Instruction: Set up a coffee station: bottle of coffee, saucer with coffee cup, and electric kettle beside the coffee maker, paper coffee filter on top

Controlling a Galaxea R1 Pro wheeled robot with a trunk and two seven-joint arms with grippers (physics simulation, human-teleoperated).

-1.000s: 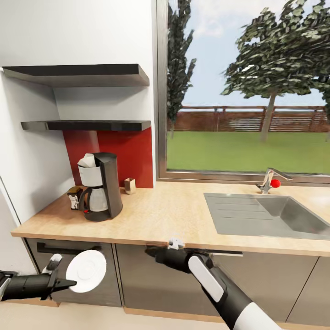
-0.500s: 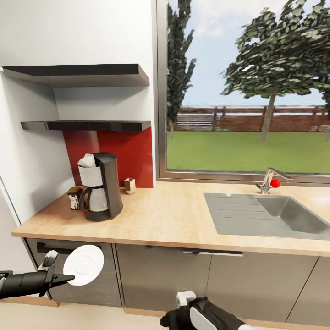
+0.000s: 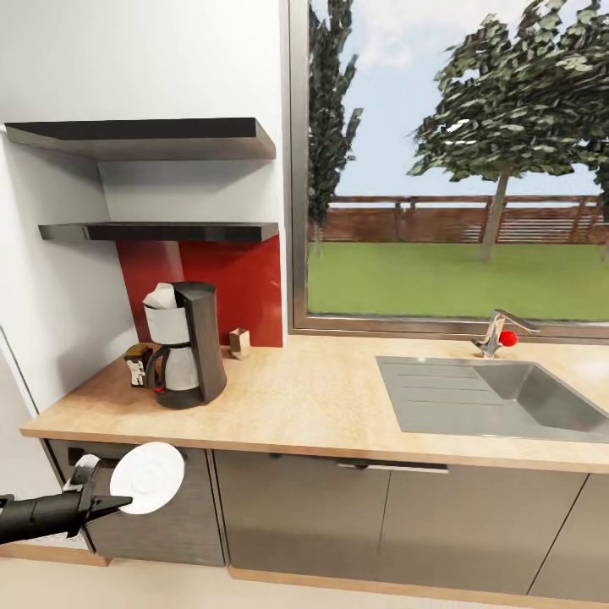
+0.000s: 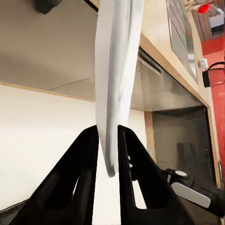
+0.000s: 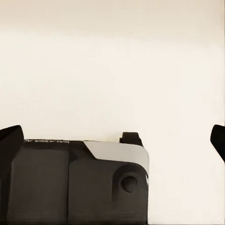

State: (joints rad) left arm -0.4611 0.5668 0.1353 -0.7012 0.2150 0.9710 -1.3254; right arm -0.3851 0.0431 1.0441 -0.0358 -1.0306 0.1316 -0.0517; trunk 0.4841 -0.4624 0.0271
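While the big window [image 3: 452,161] with trees and a green lawn takes the upper right of the head view, the long light-wood bench [image 3: 304,402] runs below it over grey cabinet fronts [image 3: 296,512]. A grey steel sink [image 3: 499,397] is set into the bench at the right, and a tap with a red knob [image 3: 499,334] stands behind it. Two dark shelves [image 3: 161,182] hang on the white wall at the left, above a red back panel [image 3: 245,288].

The coffee maker [image 3: 182,347] stands upright on the left part of the bench, with something white and crumpled on its top. The bottle of coffee [image 3: 135,365] stands just beside it, on its left side, also on the bench. A small wooden block [image 3: 240,342] stands near the red panel, a little apart from the machine.

The saucer [image 3: 148,478] is not on the bench: it is held in the air in front of the cabinet fronts, below the bench edge, and tilted so that its face looks toward the camera. The left tool [image 3: 106,505] pinches the saucer at its rim; in the left wrist view the two black fingers [image 4: 86,164] press on both sides of the thin white edge.

In the right wrist view the right tool [image 5: 117,140] looks at a pale surface, with its two dark fingertips far apart at the sides, so it is spread.
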